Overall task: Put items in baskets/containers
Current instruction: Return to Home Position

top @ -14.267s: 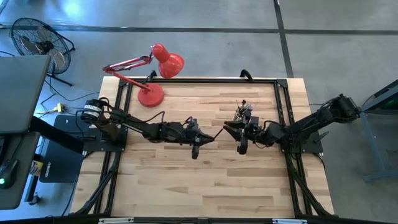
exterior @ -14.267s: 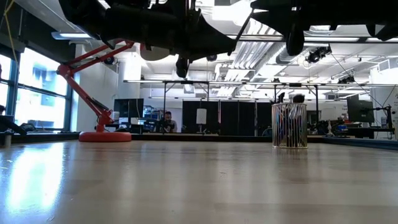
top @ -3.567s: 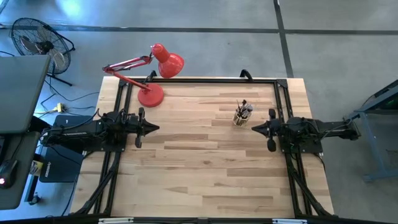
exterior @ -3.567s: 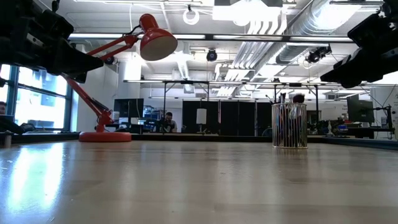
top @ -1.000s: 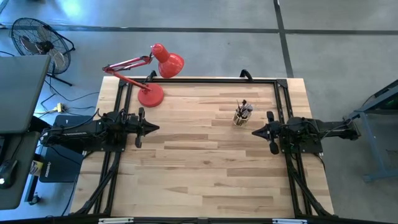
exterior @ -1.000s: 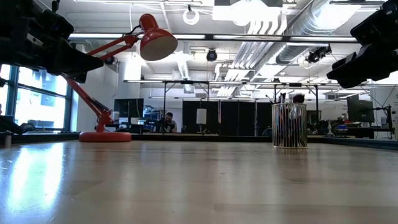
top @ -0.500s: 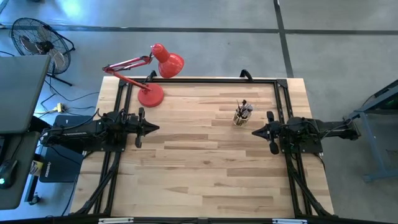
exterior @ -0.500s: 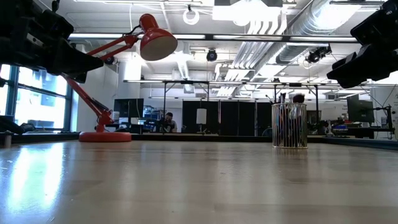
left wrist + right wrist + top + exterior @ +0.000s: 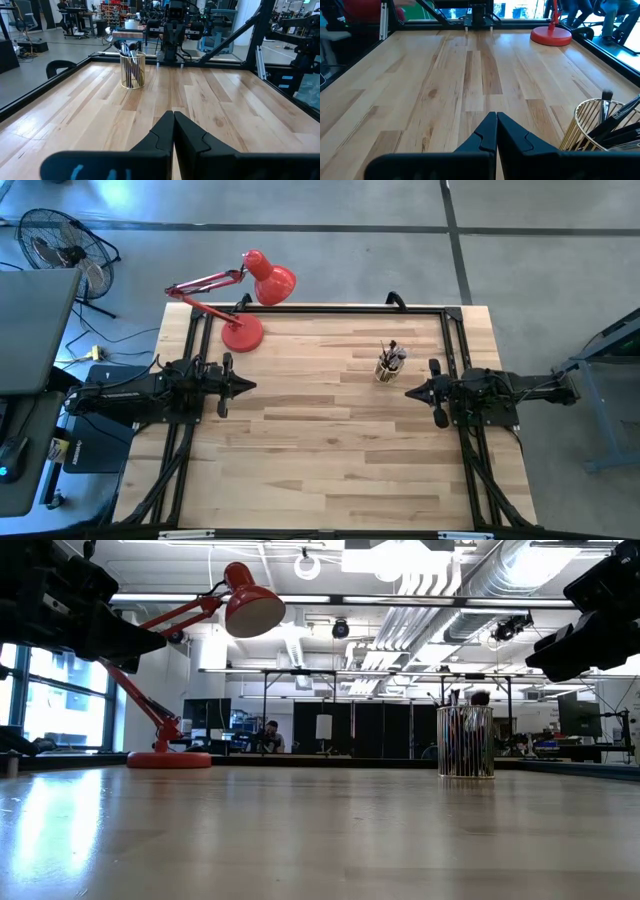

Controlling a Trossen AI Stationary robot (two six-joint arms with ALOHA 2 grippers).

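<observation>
A small gold wire cup [image 9: 384,370] stands upright on its base on the wooden table, right of centre toward the far edge; it also shows in the left wrist view as the cup [image 9: 132,70] and in the low view as the cup [image 9: 466,742]. Several thin makeup brushes [image 9: 391,355] stand in it, bristle tips up, leaning on its rim. My left gripper [image 9: 252,386] is shut at the table's left edge, above the table. My right gripper [image 9: 407,392] is shut at the right edge, just near of the cup, empty.
A red desk lamp [image 9: 240,298] stands on its round base at the table's far left corner, head over the far edge. A black frame [image 9: 420,309] runs along the table's far edge and sides. Bare wood lies between the two grippers.
</observation>
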